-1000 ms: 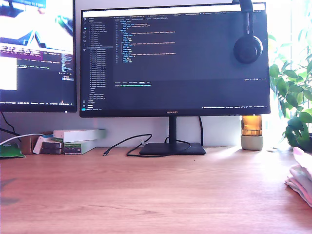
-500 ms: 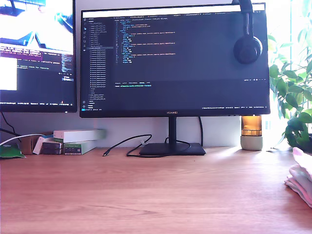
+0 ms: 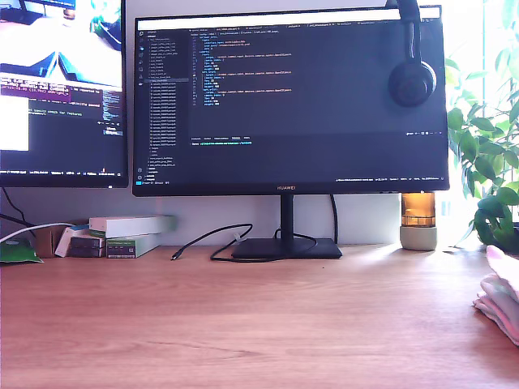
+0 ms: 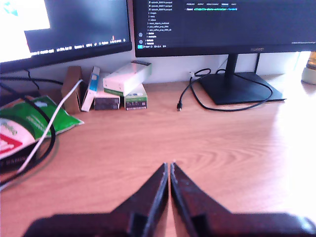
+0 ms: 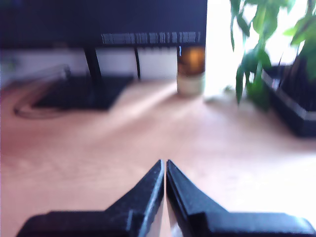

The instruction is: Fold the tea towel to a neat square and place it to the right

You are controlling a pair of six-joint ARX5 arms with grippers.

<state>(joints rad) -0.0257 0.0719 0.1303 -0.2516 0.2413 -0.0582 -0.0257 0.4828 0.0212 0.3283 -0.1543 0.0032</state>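
Tea towel [image 3: 501, 293]: bunched up at the exterior view's right edge, lying on the counter [image 3: 259, 324], partly cut off by the frame.
My first gripper [image 4: 170, 168]: jaws pretty much pinched together, nothing in them, hanging over bare wood.
My second gripper [image 5: 164, 164]: same deal, jaws closed and empty.
Monitor [image 3: 288, 97]: behind, on its stand.

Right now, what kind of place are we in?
Likely an office or home desk: a wooden desk with two monitors showing code, headphones hung on one, a potted plant by a bright window. The tea towel sits at the exterior view's right edge.
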